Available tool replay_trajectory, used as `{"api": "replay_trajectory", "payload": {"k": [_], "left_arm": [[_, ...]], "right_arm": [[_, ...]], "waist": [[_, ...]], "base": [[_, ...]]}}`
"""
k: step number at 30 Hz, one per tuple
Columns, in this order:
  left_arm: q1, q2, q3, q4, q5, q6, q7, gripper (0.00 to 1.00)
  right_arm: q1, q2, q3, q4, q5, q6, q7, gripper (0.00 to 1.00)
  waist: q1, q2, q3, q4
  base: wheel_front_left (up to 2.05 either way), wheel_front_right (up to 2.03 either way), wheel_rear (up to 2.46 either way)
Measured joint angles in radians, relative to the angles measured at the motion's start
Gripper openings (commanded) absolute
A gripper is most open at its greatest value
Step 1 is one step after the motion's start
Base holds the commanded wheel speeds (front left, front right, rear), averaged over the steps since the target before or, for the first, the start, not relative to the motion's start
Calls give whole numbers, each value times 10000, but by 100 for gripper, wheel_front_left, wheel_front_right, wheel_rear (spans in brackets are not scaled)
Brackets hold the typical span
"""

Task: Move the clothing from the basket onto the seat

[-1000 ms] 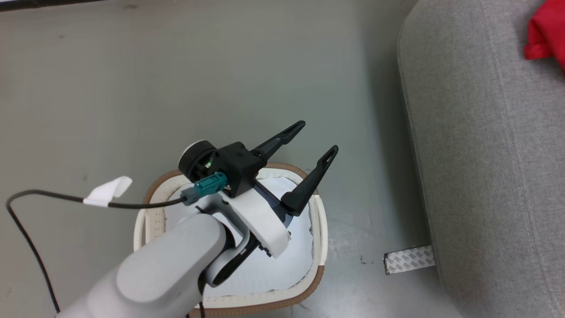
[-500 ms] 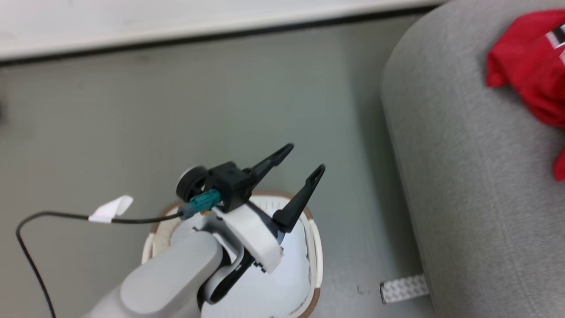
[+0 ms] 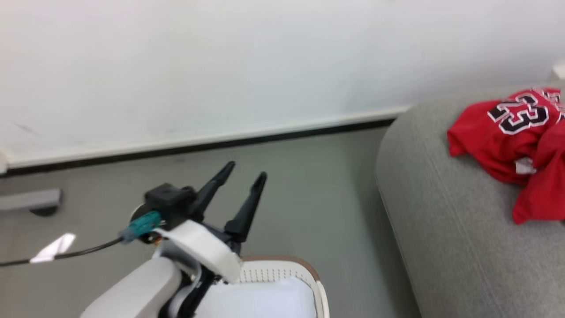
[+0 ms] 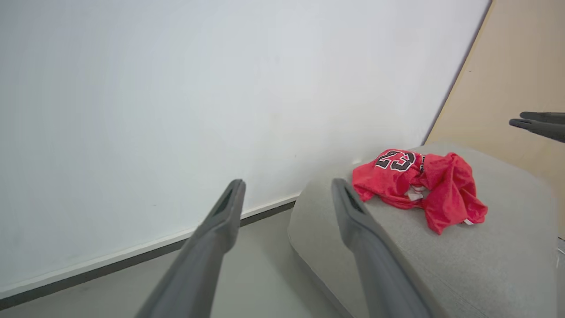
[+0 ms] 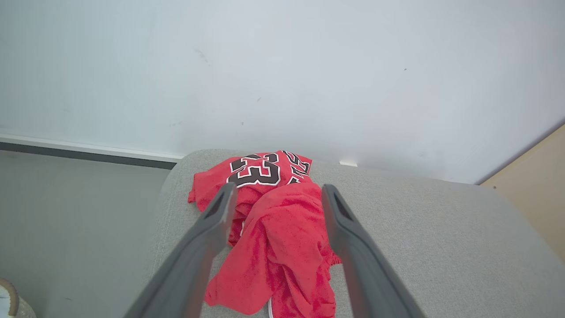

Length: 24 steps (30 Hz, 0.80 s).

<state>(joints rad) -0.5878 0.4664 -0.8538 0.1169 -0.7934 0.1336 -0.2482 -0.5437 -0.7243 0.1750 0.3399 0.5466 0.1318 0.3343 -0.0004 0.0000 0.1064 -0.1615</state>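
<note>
Clothing (image 3: 507, 132): heaped red on the seat (image 3: 441, 229), by its back edge near the rounded corner, number 23 up. Comes mostly into the head view with the camera tipped up off the basket (image 3: 282, 261), now cut off at the bottom edge; no shift of the things themselves. Only white fabric (image 3: 265, 300) in the visible part of the basket, no red. Left gripper (image 3: 247, 170) raised near the basket, fingers spread, holding nothing. Right gripper (image 5: 279, 187) likewise parted and bare, aimed at the heap. Transfer apparently done, with nothing red left to fetch.
</note>
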Motion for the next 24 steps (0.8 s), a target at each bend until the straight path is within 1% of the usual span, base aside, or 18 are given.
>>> {"api": "replay_trajectory", "payload": {"k": [3, 4, 6, 9, 13, 15, 18, 21, 24], "left_arm": [[419, 251, 462, -253, -330, 318, -54, 100], [593, 320, 646, -282, -489, 479, -58, 100], [1126, 504, 1062, -217, -930, 961, -73, 100], [1641, 905, 1584, -257, -978, 1430, -88, 100], [2484, 1124, 2322, -430, -980, 1779, -146, 100], [2858, 1172, 2821, -562, -673, 1929, -148, 100], [3425, 970, 3674, -863, -4, 1923, -157, 100], [4087, 470, 4487, -1087, 686, 1716, -157, 100], [4744, -136, 5018, -1133, 1313, 1484, -159, 100]], "right_arm": [[431, 428, -174, -721, 56, 0, -449, 100], [532, 614, -251, -926, 58, 0, -640, 100], [804, 1078, -293, -1306, 92, 0, -966, 100], [1303, 1774, -491, -1695, -6, 0, -1593, 100], [2002, 2993, -1020, -1952, -339, 0, -2694, 100], [2415, 3676, -1143, -1985, -562, 0, -3267, 100], [3036, 4337, -1156, -1933, -940, 0, -4044, 100], [3587, 4930, -1037, -1845, -1206, 0, -4727, 100], [4097, 5331, -865, -1712, -1384, 0, -5218, 100]], "waist": [[0, 1, -453, 200], [-1, 0, -564, 283], [0, 1, -768, 449], [0, 0, -963, 687], [1, 1, -1119, 924], [1, 0, -1156, 1016], [1, 0, -1184, 1154], [2, 0, -1239, 1239], [2, 0, -1297, 1289]], "base": [[0, 0, 0], [0, 0, 0], [0, 0, 0], [0, 0, 0], [0, 0, 0], [0, 0, 0], [0, 0, 0], [0, 0, 0], [0, 0, 0]]}}
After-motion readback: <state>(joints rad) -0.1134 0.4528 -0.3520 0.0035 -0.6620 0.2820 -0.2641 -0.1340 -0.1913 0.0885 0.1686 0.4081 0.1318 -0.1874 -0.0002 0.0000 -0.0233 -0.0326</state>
